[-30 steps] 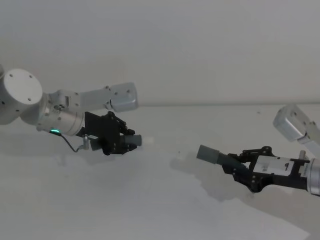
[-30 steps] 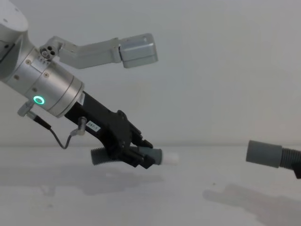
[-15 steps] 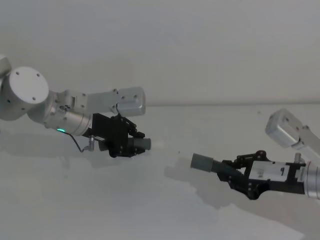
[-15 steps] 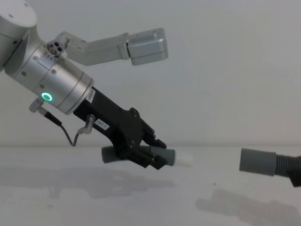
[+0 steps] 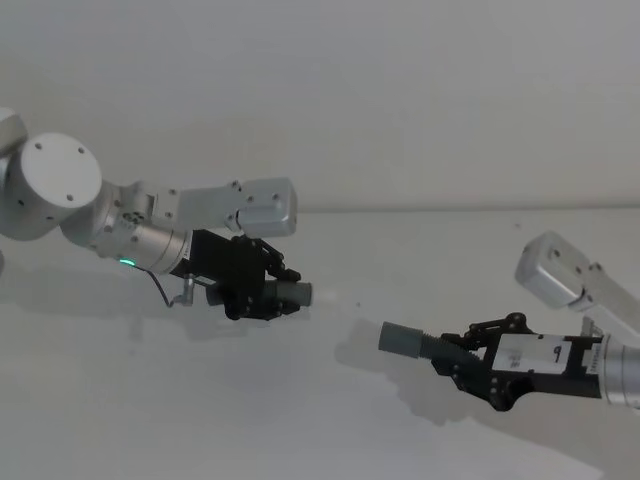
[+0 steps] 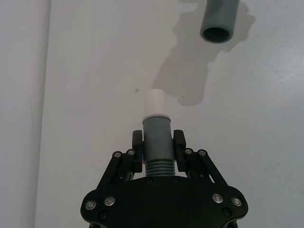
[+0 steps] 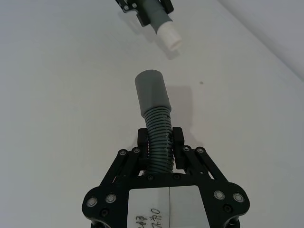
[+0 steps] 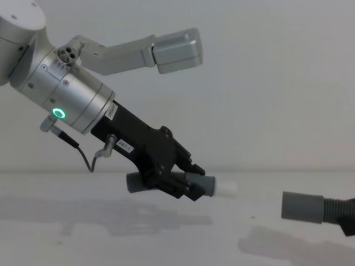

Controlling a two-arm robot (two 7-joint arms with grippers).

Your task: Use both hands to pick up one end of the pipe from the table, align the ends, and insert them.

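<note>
My left gripper (image 5: 268, 292) (image 8: 188, 185) (image 6: 158, 142) is shut on the short pipe piece (image 8: 208, 185) at its grey cuff (image 6: 157, 137), held above the table (image 5: 300, 400). Its white tip (image 6: 156, 103) (image 8: 228, 189) points toward the other piece. My right gripper (image 5: 468, 358) (image 7: 160, 140) is shut on the ribbed part of the longer pipe piece (image 7: 157, 137). That piece's plain grey socket end (image 5: 400, 339) (image 8: 302, 206) (image 7: 151, 92) faces the white tip across a gap. In the left wrist view the open socket (image 6: 218, 20) hangs ahead, off to one side of the tip's line.
The white table stretches wide under both arms, carrying their shadows (image 5: 370, 355). A plain pale wall (image 5: 400, 100) rises behind its far edge.
The left gripper has carried the short piece rightward and the right gripper has brought the socket leftward and slightly lower, so the gap between the two ends has narrowed.
</note>
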